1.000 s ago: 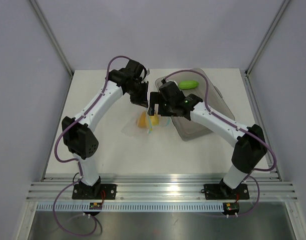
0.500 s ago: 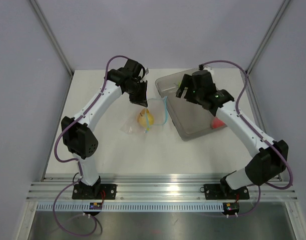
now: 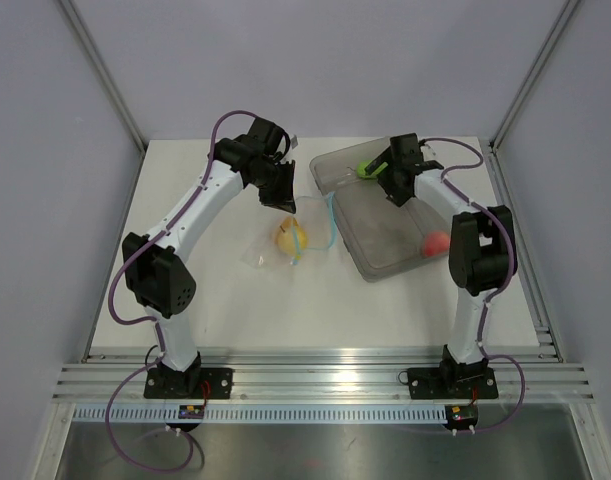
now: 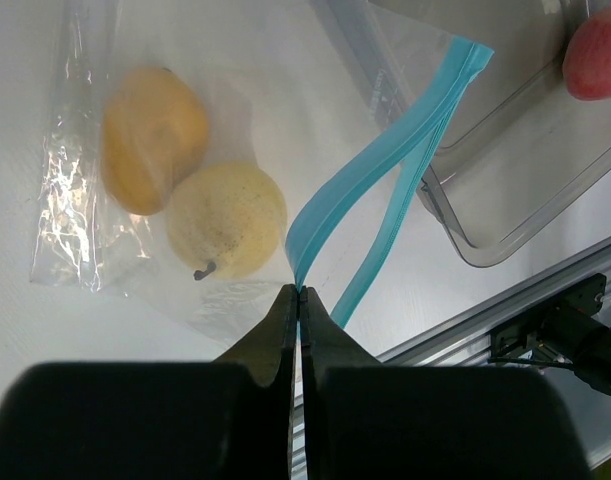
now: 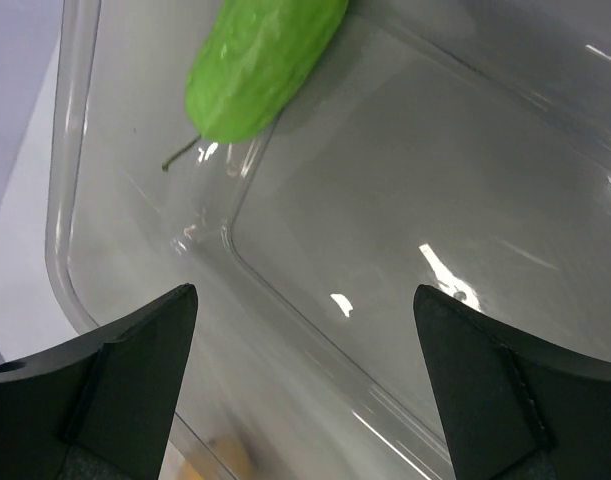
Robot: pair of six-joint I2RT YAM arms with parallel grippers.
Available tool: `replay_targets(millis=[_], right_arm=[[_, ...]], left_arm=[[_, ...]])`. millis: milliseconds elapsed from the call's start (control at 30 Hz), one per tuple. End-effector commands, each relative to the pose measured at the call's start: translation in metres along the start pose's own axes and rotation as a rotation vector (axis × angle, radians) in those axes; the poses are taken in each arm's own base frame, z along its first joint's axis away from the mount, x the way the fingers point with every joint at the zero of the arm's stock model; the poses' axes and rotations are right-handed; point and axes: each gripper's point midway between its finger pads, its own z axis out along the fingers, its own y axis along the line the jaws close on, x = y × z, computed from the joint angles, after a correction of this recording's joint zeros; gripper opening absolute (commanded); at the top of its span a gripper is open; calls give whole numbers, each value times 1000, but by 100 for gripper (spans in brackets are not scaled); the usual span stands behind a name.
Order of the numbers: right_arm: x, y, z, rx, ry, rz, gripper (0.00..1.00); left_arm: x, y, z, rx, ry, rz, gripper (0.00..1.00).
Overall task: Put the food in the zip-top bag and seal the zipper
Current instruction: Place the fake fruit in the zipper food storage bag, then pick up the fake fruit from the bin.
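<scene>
The left end effector point(image 4: 298, 295) is clamped shut on one lip of the zipper point(image 4: 385, 165), lifting that blue strip off the counter point(image 3: 285, 310). This probably serves to keep the mouth of the bag point(image 4: 75, 180) propped open toward the tray point(image 3: 385, 255) for the next piece. The other lip hangs lower, so the mouth gapes. Inside the bag, left of the pinch, the yellow piece point(image 4: 228, 220) and the orange piece point(image 4: 153, 138) lie touching each other on the counter.

The right end effector point(image 5: 305, 330) stands wide open and holds nothing. It hovers over the far left corner of the tray, with the green piece point(image 5: 265, 65) just beyond its fingers. I judge it is lining up to pick that one. The red-pink piece point(image 3: 436, 242) waits at the tray's near right side, so two pieces are bagged and two are left. The zipper is not yet sealed.

A second ago the right end effector was at the bag mouth, close beside the left one. It has since swung right and far, across the tray to the green piece. The left arm has held its pinch throughout, and the bag has settled a little.
</scene>
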Motion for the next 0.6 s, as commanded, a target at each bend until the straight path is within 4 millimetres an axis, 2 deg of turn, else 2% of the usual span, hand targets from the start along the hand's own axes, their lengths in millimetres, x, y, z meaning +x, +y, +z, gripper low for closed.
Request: replay_targets(millis=[0, 33, 100, 133, 300, 433, 567], right_arm=[[-39, 36, 10, -95, -86, 157, 96], [-44, 42, 14, -105, -92, 172, 96], [-41, 34, 33, -72, -72, 199, 95], [-48, 39, 35, -81, -76, 213, 95], [-43, 38, 68, -53, -43, 248, 95], [-44, 26, 81, 6, -75, 257, 95], [-51, 24, 92, 15, -121, 267, 95]], left_arm=[[-11, -11, -16, 50, -52, 25, 0], [-11, -12, -16, 53, -52, 26, 0], [-10, -13, -16, 59, -47, 27, 0], [-10, -13, -16, 61, -48, 27, 0], [-10, -14, -16, 65, -50, 34, 0], [-8, -13, -15, 65, -45, 36, 0], [-5, -10, -12, 61, -34, 36, 0]])
